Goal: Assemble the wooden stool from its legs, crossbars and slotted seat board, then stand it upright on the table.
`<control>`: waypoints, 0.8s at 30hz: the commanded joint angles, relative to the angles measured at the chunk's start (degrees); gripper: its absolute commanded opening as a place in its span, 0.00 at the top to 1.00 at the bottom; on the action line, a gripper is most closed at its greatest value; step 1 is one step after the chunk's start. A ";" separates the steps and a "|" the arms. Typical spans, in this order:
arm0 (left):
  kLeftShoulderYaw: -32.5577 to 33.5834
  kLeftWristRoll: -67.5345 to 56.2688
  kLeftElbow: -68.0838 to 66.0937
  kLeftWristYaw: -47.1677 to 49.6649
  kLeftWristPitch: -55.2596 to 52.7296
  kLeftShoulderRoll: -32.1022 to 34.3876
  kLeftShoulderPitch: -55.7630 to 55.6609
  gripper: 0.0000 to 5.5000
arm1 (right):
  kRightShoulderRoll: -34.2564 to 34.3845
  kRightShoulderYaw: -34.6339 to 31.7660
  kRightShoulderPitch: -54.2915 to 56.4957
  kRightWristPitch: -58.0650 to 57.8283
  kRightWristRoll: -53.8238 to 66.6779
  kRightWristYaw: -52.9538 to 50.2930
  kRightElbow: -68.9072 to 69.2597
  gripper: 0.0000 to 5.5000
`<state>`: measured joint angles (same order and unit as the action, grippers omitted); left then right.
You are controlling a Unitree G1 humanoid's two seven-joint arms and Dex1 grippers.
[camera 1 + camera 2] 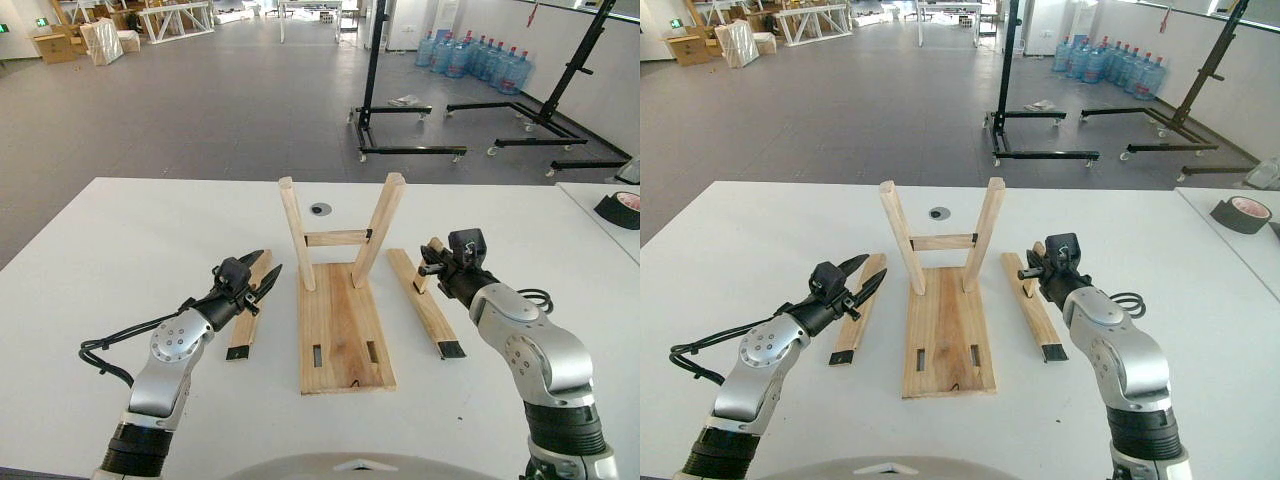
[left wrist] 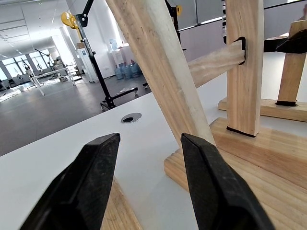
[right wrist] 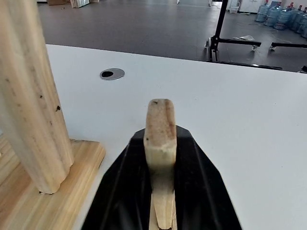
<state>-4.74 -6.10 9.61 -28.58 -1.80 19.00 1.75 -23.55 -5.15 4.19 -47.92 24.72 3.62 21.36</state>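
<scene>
Seat board [image 1: 345, 340] lies flat at table [image 1: 120, 260] centre, underside up, long axis 6–12 o'clock. At its 12 o'clock end two legs are already seated: left one [image 1: 297, 235] leans toward 11, right one [image 1: 378, 230] leans toward 1, free ends up, making a V. A fitted crossbar [image 1: 336, 238] bridges them, axis 9–3 o'clock. The two slots [image 1: 317, 355] at the 6 o'clock end are open, nothing in them.

Loose leg [image 1: 247, 325] lies flat at 9 o'clock of the board, just beside it, axis roughly 7–1, black-capped end toward 7. Second loose leg [image 1: 425, 305] lies at 3 o'clock of the board, axis 11–5, capped end toward 5.

Right gripper [image 1: 437, 265] sits at the far end of that second loose leg, clenched on a short crossbar [image 3: 160, 124] that sticks out past the fingers toward 11–12. Left gripper [image 1: 270, 262] hovers over the far end of the first loose leg, fingers spread, gripping nothing, pointing toward 1–2 at the standing legs.

Step, as I judge it: about half built, second leg pair still loose on the table. Next move likely calls for letting go of the crossbar, already standing in the right loose leg's mortise; joining the other leg to it needs the left gripper to pin or lift a leg and keep both axes square. Then the pair goes in the near slots, and the stool gets flipped.
</scene>
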 commanded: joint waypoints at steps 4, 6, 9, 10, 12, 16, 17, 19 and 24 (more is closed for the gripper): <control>-0.88 1.03 -1.53 -0.09 0.86 0.13 0.24 0.58 | 0.97 -0.25 0.28 2.69 -2.12 2.51 -1.30 0.70; -0.86 0.92 -1.74 -0.14 0.98 0.23 0.27 0.58 | 1.10 -0.06 0.48 3.62 -3.29 2.53 -1.10 0.62; -0.67 0.70 -1.97 -0.35 1.01 0.54 0.05 0.58 | 0.83 0.16 0.00 5.01 -5.23 2.82 -0.77 0.53; -0.57 0.50 -2.04 -0.55 0.94 0.65 -0.06 0.58 | 0.67 0.31 -0.14 5.75 -6.02 2.94 -0.71 0.49; -0.72 0.23 -1.87 -1.09 0.61 0.83 -0.08 0.58 | 0.45 0.99 -0.07 7.75 -7.78 3.34 -0.52 0.49; -0.95 0.01 -1.81 -1.65 0.35 0.72 -0.41 0.58 | 1.40 1.34 1.18 10.61 -9.72 3.80 0.31 0.49; -1.00 -0.06 -1.89 -1.85 0.33 0.70 -0.57 0.58 | 1.52 1.29 1.80 11.46 -10.12 3.90 0.69 0.49; -1.09 -0.08 -2.09 -2.18 0.32 0.69 -0.89 0.58 | 1.50 1.52 2.56 12.67 -10.96 4.18 1.18 0.49; -1.37 0.31 -2.46 -2.60 0.51 0.66 -1.19 0.58 | 1.48 1.75 4.21 15.38 -12.94 5.12 1.42 0.49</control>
<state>-5.85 -6.12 7.67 -30.96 -1.05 19.16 1.50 -21.93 -3.65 6.78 -33.37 12.61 8.13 22.37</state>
